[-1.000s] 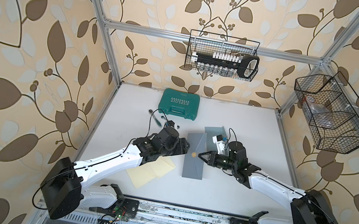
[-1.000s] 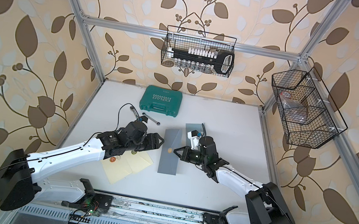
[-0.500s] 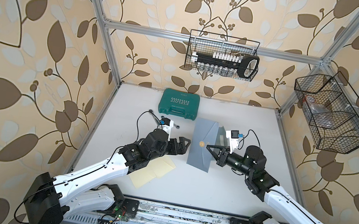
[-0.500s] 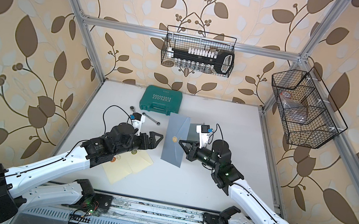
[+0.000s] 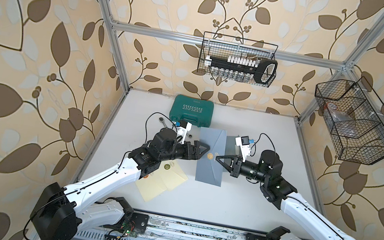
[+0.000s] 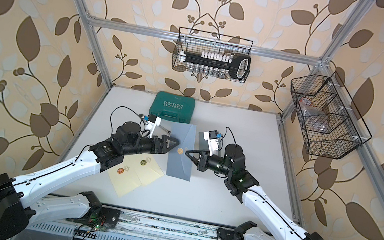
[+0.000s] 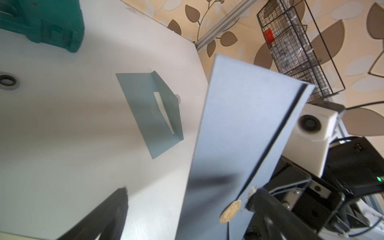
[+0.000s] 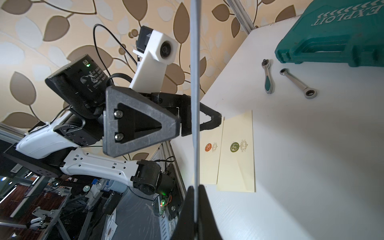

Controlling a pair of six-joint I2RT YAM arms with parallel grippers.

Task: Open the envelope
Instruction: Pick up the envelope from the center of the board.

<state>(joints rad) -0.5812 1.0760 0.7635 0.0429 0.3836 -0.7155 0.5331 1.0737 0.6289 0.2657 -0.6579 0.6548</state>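
Note:
My right gripper (image 5: 217, 158) (image 6: 187, 152) is shut on the grey-blue envelope (image 5: 209, 167) (image 6: 178, 167) and holds it up off the table. Its grip is beside the envelope's gold seal (image 5: 209, 156) (image 7: 230, 211). In the right wrist view the envelope (image 8: 195, 83) shows edge-on, pinched in my right gripper (image 8: 195, 194). My left gripper (image 5: 205, 150) (image 6: 176, 144) (image 8: 197, 122) is open at the opposite edge. One finger (image 7: 113, 214) stands on each side of the sheet (image 7: 239, 135), and I cannot tell whether they touch it.
A second grey envelope (image 7: 149, 116) (image 5: 230, 143) lies on the table with its flap raised. Two cream envelopes (image 5: 167, 177) (image 8: 234, 153) lie under the left arm. A green tool case (image 5: 192, 112) and two wrenches (image 8: 268, 79) sit at the back. Wire baskets (image 5: 239, 59) (image 5: 353, 122) hang on the walls.
The right gripper has lifted the envelope from the table and carried it higher. The left gripper has opened wider and risen alongside it, straddling its edge.

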